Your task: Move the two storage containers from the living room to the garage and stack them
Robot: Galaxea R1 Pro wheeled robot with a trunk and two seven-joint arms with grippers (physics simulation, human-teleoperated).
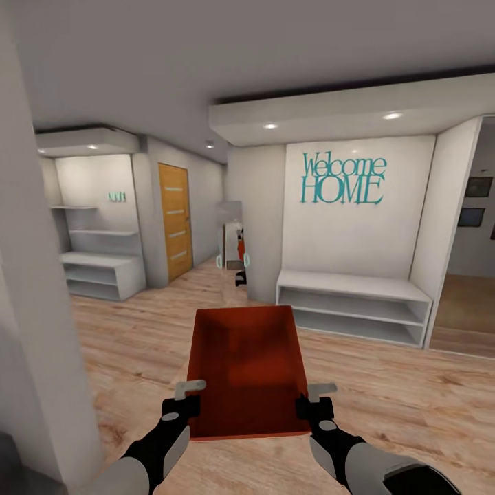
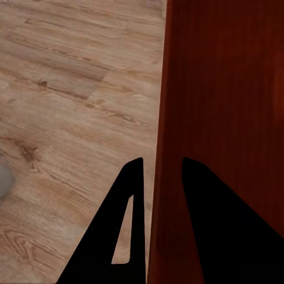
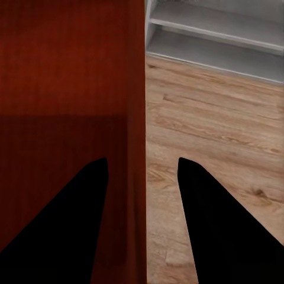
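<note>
we carry one storage container [image 1: 247,371] above the wood floor [image 1: 385,392] in a hallway, left pincer [image 1: 184,397] and right pincer [image 1: 317,399] each clamped on a side wall; it looks stiff, light, rim-gripped.

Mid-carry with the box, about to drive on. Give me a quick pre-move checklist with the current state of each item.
1. Left gripper on the box: ok, its fingers straddle the box's left wall in the left wrist view.
2. Right gripper on the box: ok, its fingers straddle the right wall.
3. Box level: ok, it sits roughly even between both arms, open side up.
4. Box contents: ok, the inside looks bare.
5. Path ahead: ok, open wood floor toward the hallway; white shelf unit stands off to the right.
6. Garage reached: not ok, wood planks are underfoot, not concrete.
7. Second box: cannot tell where it is.
</note>
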